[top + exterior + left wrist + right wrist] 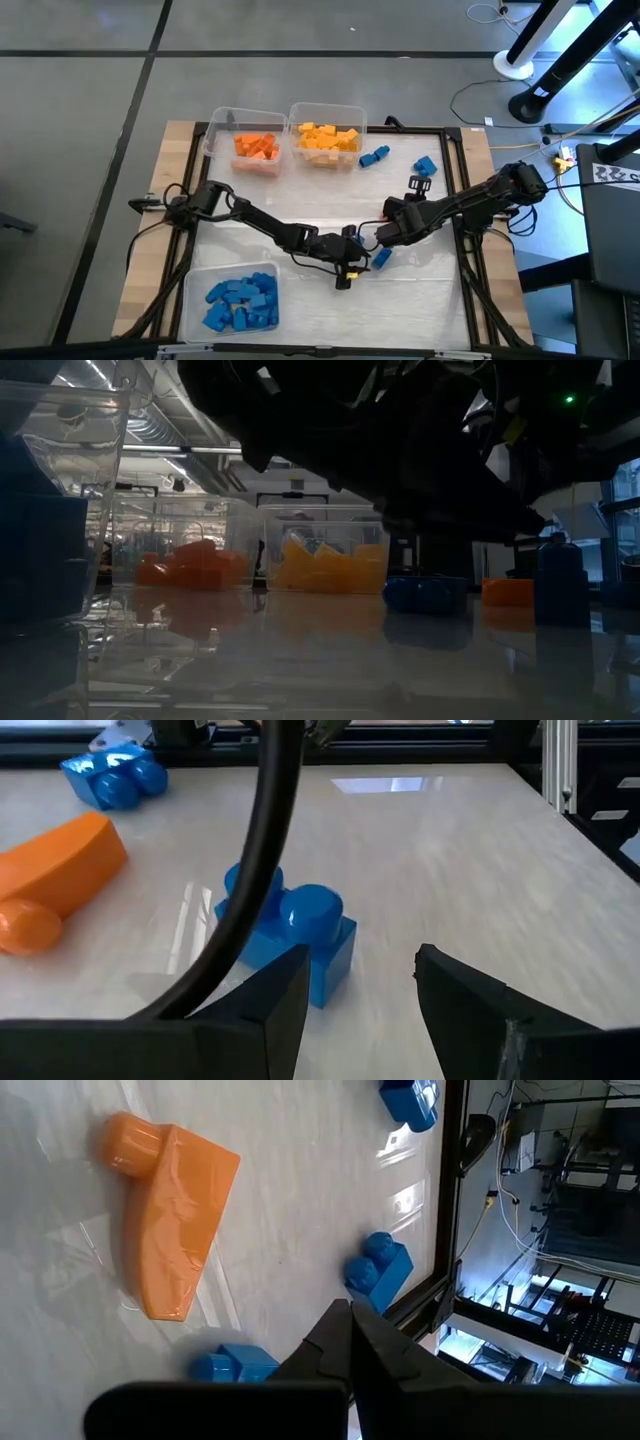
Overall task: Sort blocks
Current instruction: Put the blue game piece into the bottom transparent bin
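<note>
Loose blocks lie on the white tabletop. One blue block (381,257) (290,925) rests flat with its studs up, just ahead of my left gripper (350,266) (360,980), which is open and low over the table. The block sits off the tip of one finger, not between the two. My right gripper (385,233) (350,1325) is shut and hovers beside that block. An orange block (175,1215) (60,870) lies beyond it. Two more blue blocks (375,156) (426,166) lie near the far edge. My left gripper has one fingertip (290,980) right next to the blue block's near corner (325,985). That finger hides the corner, so I cannot tell whether they touch. The block sits flat on the table.
At the far edge stand clear bins of orange blocks (255,148) and yellow blocks (326,138). A bin of blue blocks (238,303) stands at the near left. A black cable (265,850) crosses in front of the left wrist camera. A black frame (462,200) borders the table.
</note>
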Robot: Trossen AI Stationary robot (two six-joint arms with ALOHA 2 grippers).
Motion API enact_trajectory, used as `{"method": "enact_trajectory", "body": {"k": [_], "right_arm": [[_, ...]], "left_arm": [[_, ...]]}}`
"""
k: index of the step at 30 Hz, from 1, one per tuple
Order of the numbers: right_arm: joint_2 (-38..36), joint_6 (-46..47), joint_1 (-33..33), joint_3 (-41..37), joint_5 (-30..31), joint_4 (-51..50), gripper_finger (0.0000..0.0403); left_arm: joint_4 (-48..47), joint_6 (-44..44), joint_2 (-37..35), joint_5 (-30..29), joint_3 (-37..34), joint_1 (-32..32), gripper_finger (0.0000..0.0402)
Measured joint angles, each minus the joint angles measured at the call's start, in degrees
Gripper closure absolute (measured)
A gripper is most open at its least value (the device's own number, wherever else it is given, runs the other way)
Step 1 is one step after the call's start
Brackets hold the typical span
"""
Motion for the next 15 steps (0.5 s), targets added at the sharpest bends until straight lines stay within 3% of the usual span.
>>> {"method": "enact_trajectory", "body": {"k": [15], "right_arm": [[0.0, 0.2, 0.0, 0.0, -0.5, 0.4, 0.0400]], "left_arm": [[2.6, 5.7, 0.0, 0.0, 0.0, 0.1, 0.0233]]}}
